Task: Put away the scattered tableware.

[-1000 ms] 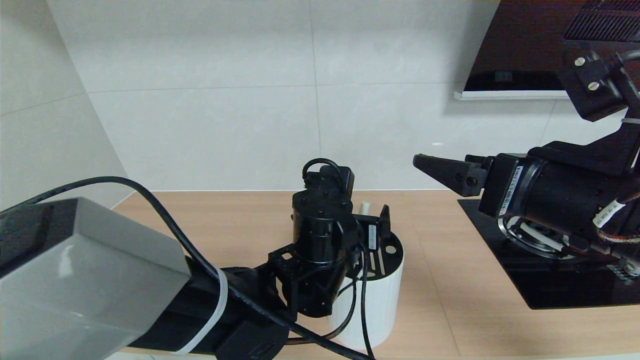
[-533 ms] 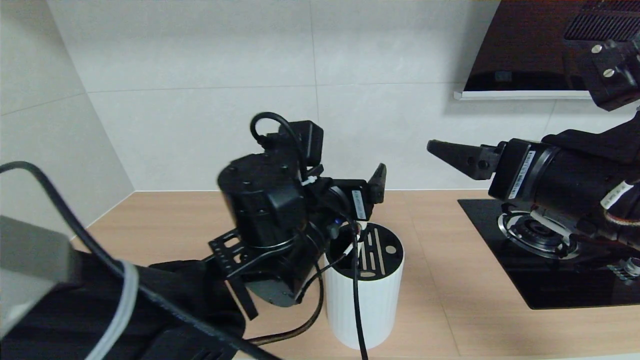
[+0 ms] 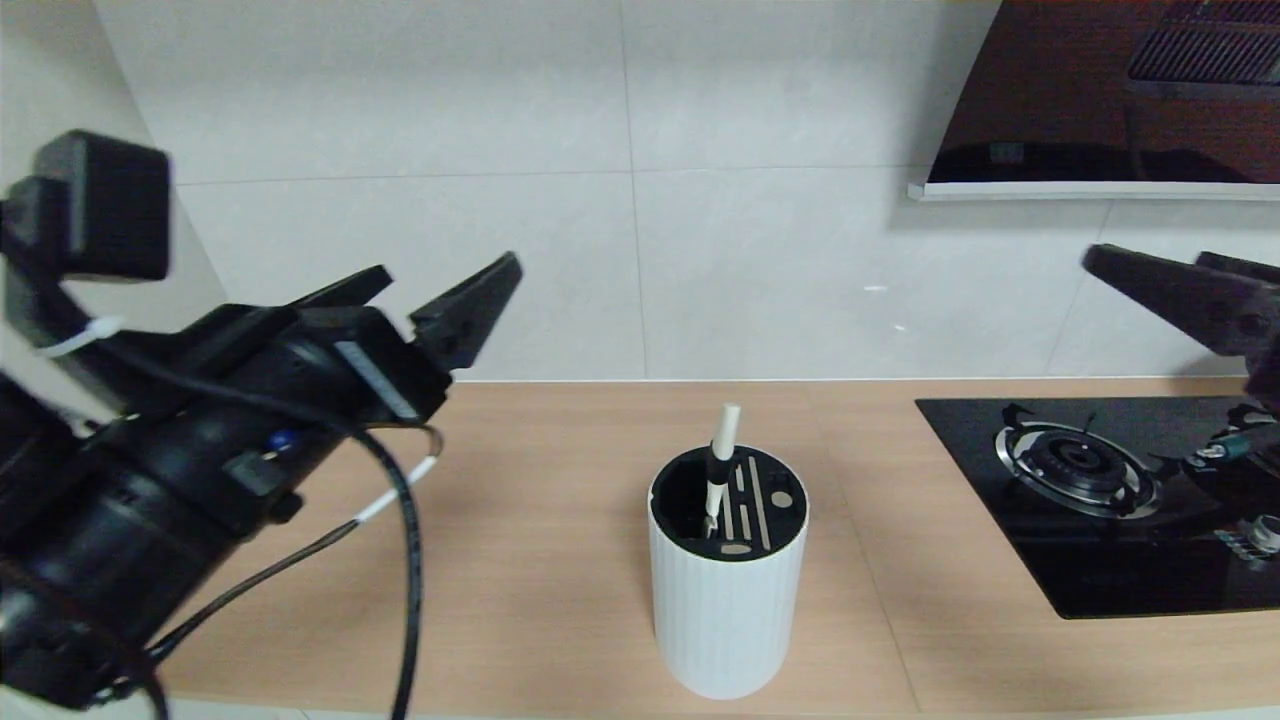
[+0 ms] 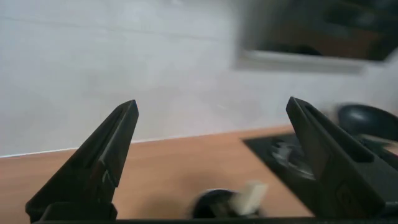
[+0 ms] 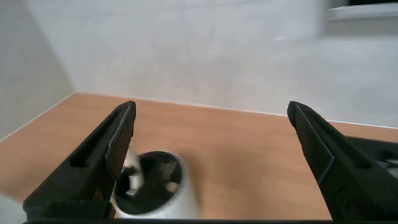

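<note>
A white ribbed utensil holder with a black slotted top stands on the wooden counter, near its front edge. A utensil with a white handle stands in the holder's large opening, leaning a little. My left gripper hangs open and empty, up and to the left of the holder. My right gripper is open and empty at the far right, above the hob. The left wrist view has the holder and the white handle below its gripper. The right wrist view looks past its gripper to the holder.
A black glass gas hob with a burner lies on the right of the counter. A dark range hood hangs above it. A white tiled wall closes the back, and bare counter surrounds the holder.
My left gripper rose off the holder's top and swung away to the left, leaving the white-handled utensil standing in the holder. My right arm drew back to the right.
</note>
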Controlling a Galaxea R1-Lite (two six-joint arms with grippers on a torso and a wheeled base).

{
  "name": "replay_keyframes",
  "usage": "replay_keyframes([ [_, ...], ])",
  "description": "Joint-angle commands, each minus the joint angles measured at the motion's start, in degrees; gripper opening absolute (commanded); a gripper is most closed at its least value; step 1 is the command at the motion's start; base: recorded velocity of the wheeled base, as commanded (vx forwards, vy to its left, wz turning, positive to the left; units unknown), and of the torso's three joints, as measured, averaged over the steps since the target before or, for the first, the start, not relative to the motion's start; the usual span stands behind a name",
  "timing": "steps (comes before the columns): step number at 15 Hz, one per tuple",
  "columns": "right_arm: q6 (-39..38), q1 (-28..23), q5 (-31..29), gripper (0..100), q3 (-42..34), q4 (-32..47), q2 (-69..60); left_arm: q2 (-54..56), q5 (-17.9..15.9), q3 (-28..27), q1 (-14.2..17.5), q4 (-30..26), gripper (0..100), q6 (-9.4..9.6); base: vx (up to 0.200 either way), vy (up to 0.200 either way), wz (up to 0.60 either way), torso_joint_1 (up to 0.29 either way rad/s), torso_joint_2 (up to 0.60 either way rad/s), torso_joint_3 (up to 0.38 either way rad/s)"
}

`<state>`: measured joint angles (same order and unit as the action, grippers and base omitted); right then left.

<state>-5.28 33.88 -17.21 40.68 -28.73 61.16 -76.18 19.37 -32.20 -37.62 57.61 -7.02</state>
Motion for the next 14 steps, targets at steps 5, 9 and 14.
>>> replay_keyframes([
  [5,1.2,-14.7,1.7,100,-18.0,18.2,-41.2,44.6,-2.6,18.9,14.3,-31.4,100,1.66,0.0,0.0,0.0,0.0,0.0,0.0],
  [9,2.0,-19.1,1.2,100,-18.2,35.2,-55.9,63.4,-7.6,18.8,22.5,-49.3,100,1.48,0.0,0.0,0.0,0.0,0.0,0.0],
  [14,-0.8,-28.2,-1.3,100,-21.0,36.0,-55.4,70.7,-7.4,22.5,33.0,-53.7,100,1.75,0.0,0.0,0.0,0.0,0.0,0.0],
])
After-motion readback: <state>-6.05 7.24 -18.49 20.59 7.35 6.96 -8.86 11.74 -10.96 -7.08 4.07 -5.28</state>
